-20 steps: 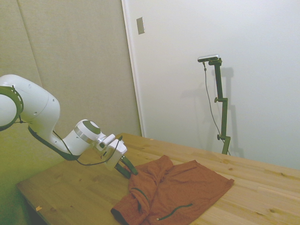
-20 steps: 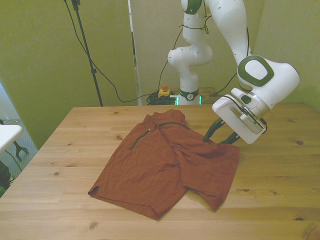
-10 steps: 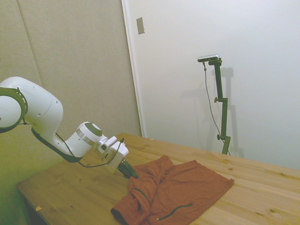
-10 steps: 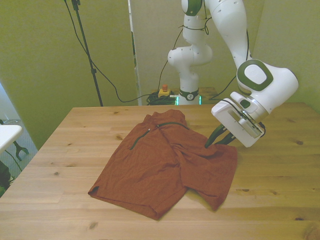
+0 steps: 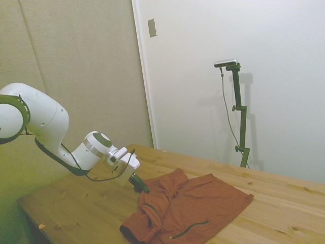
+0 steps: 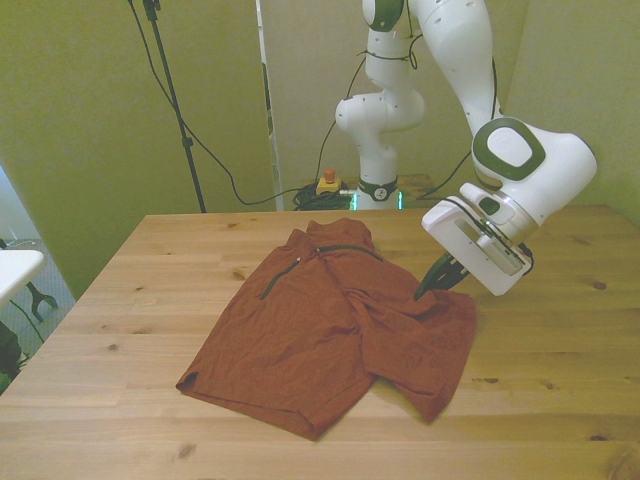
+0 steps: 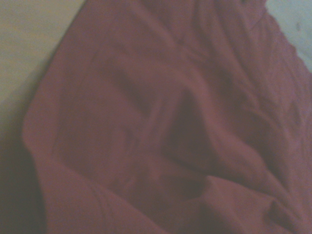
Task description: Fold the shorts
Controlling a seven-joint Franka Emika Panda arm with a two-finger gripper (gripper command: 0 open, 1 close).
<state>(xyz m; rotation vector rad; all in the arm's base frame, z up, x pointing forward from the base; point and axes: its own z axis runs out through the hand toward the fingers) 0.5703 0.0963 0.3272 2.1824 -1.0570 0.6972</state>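
Side view: hand (image 5: 138, 186) low at the edge of the shorts (image 5: 188, 208), fingers pressed together, apparently pinching cloth.
Front view: shorts (image 6: 330, 325) sprawled mid-worktop (image 6: 560, 400), rumpled.
Wrist view: shorts (image 7: 161, 122) fill it with soft folds. Limp, light; best gripped at a hem.

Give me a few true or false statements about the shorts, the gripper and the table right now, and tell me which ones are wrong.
1. The shorts lie on the wooden table. True.
2. The gripper is raised high above the table, far from the shorts. False: its tip is down at the shorts' edge on the front view's right.
3. The shorts are neatly folded into a small square. False: they lie spread and rumpled, with one part lapped over.
4. A dark zipper line shows on the shorts. True.
5. A person's hand holds the shorts. False: no person is in view.
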